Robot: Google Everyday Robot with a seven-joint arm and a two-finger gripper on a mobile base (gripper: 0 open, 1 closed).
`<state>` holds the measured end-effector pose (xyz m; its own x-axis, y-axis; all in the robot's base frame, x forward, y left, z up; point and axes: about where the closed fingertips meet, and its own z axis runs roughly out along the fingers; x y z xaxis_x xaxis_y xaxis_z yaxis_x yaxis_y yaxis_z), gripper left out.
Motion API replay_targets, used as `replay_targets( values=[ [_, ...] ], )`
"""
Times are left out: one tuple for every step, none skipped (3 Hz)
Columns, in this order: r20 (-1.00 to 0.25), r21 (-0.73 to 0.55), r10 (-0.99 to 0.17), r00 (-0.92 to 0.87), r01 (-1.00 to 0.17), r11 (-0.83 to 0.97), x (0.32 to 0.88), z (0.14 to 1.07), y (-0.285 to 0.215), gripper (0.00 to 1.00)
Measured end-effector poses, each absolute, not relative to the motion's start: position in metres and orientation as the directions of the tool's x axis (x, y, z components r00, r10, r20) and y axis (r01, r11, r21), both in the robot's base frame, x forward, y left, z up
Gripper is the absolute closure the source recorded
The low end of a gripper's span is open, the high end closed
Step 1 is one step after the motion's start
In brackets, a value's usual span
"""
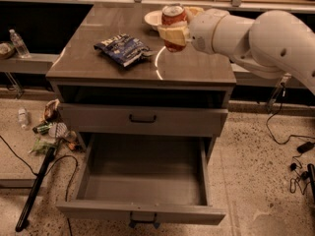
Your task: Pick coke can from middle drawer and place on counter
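The coke can [173, 16], red with a silver top, is held in my gripper [173, 33], whose pale fingers [171, 34] are shut around its body. The can hangs upright above the counter [197, 65], over its back middle part, just in front of the white bowl [153, 18]. My white arm [251, 36] reaches in from the right. The middle drawer [142, 181] stands pulled out below, its grey tray bare.
A dark blue chip bag [123, 48] lies on the left of the counter. The closed drawer front [142, 118] with a black handle is above the open one. Litter [49, 132], a black pole [34, 191] and cables [295, 156] lie on the terrazzo floor.
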<state>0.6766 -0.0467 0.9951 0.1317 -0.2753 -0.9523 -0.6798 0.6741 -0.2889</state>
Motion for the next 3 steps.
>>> replay_targets(
  values=[
    [-0.955, -0.270, -0.278, 0.101, -0.682, 0.680, 0.717, 0.976, -0.049, 1.00],
    [-0.964, -0.222, -0.263, 0.046, -0.687, 0.692, 0.750, 0.950, -0.052, 0.85],
    [-0.968, -0.175, -0.250, -0.012, -0.682, 0.710, 0.772, 0.921, -0.056, 0.61]
  ],
)
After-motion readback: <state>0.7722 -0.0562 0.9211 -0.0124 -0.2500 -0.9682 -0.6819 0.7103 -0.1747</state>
